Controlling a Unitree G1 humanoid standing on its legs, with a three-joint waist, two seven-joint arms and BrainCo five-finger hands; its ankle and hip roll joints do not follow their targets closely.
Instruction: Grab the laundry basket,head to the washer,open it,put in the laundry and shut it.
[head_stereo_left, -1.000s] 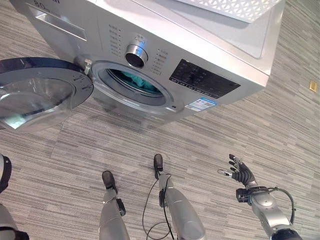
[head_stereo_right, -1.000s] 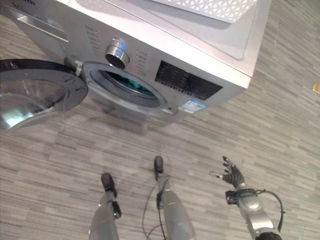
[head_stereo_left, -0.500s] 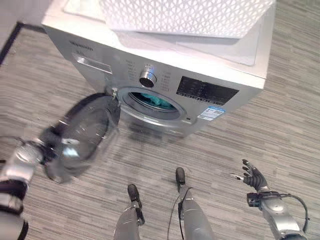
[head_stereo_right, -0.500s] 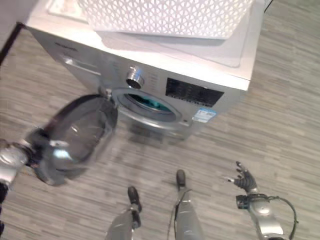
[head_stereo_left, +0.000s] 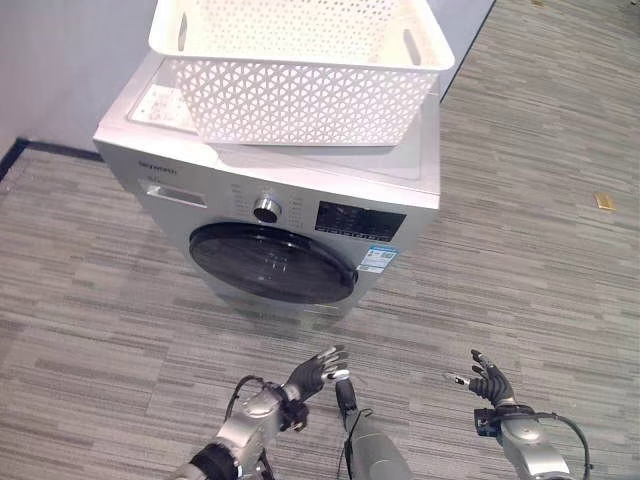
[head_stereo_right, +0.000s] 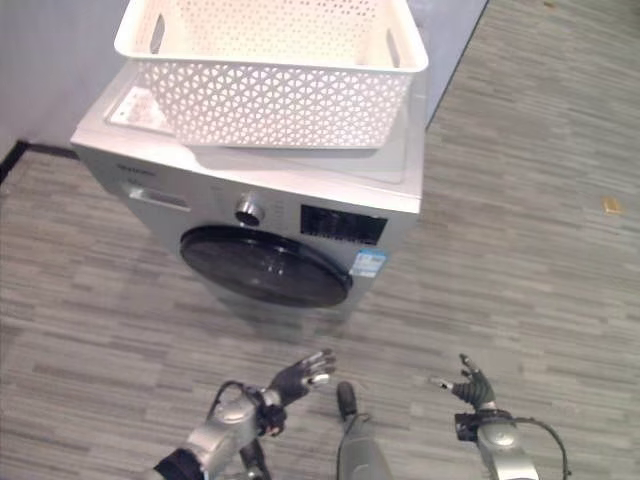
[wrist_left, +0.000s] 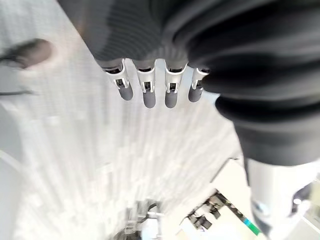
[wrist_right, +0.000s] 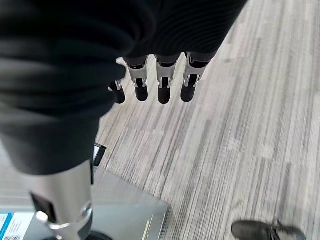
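Left hand (head_stereo_left: 312, 374) hangs before washer (head_stereo_left: 270, 215), apart.

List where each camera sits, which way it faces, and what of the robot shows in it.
Left eye view: on the head, looking down at the washer with its door shut, the white laundry basket on top; left hand and right hand low, open.
Right eye view: same scene, slightly offset.
Left wrist view: along the left hand's straight fingers toward grey floor.
Right wrist view: along the right hand's fingers toward floor.
Both eyes share everything.
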